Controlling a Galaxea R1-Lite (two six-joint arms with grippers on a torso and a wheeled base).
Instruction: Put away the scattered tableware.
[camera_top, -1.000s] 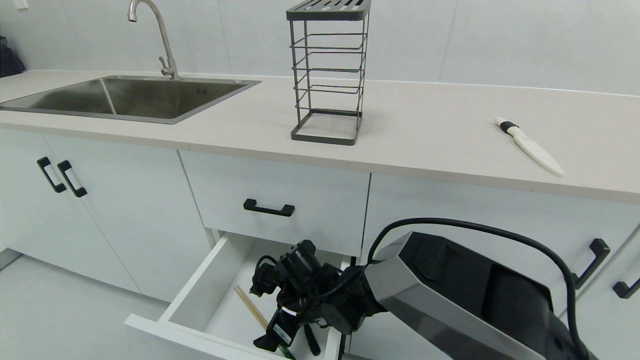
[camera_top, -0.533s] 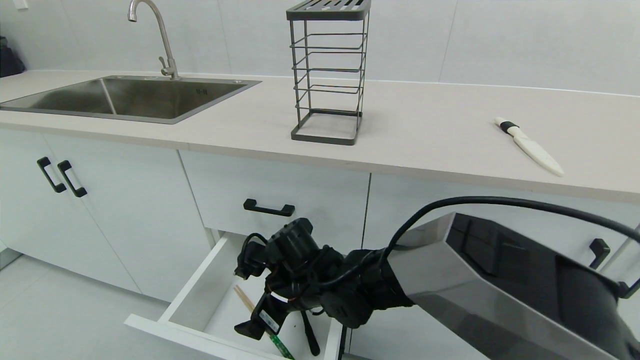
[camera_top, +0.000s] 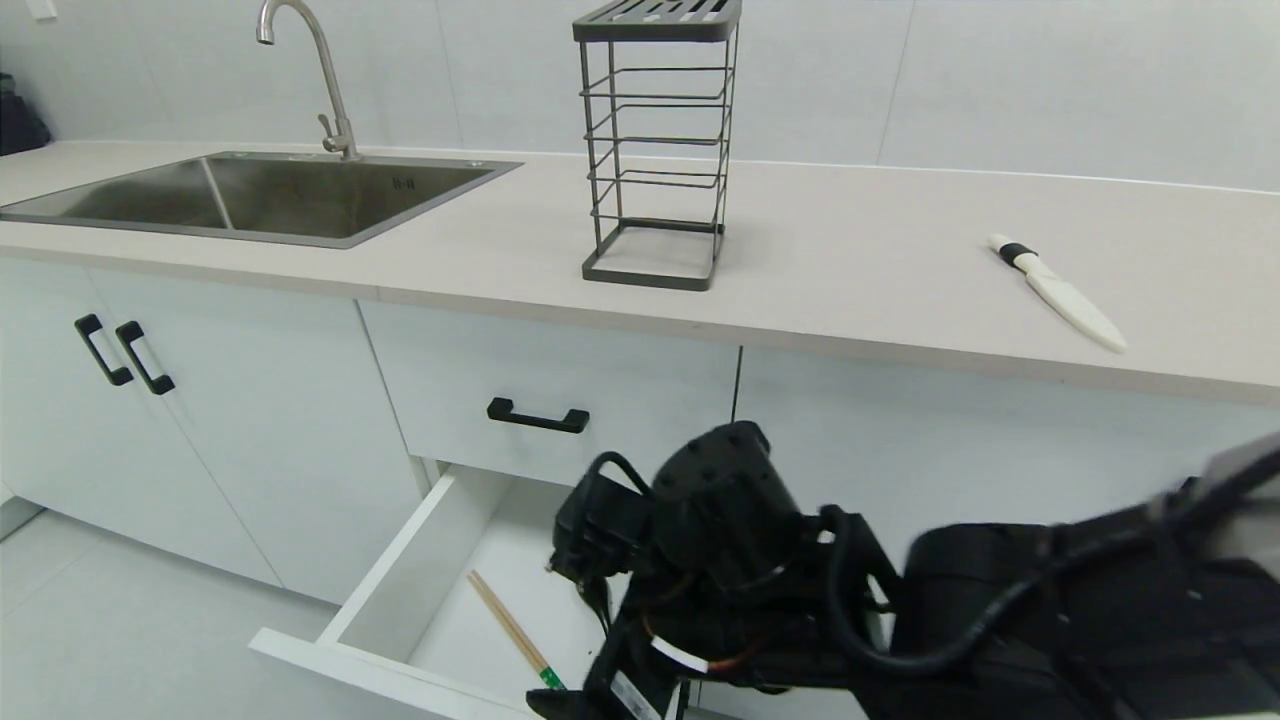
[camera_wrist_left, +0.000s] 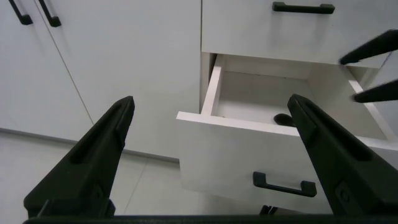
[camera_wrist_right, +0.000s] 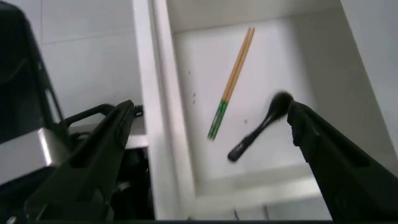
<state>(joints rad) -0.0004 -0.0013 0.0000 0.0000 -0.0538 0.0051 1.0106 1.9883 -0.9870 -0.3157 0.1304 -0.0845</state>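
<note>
our right gripper (camera_wrist_right: 209, 107) hangs wide open and empty above the pulled-out drawer (camera_top: 380, 578), lower centre of the head view. inside it the chopsticks (camera_wrist_right: 231, 84) and a black spoon (camera_wrist_right: 261, 127) lie side by side, not touching. our left gripper (camera_wrist_left: 211, 99), fingers equally spread and holding nothing, faces the drawer front. the white knife (camera_top: 1058, 292) lies at the right of the countertop (camera_top: 850, 230), well apart from the wire knife rack (camera_top: 655, 140). we see two risks: the arm clipping the drawer's side wall on lifting out, or a poor pinch sliding the flat knife off the near edge.
</note>
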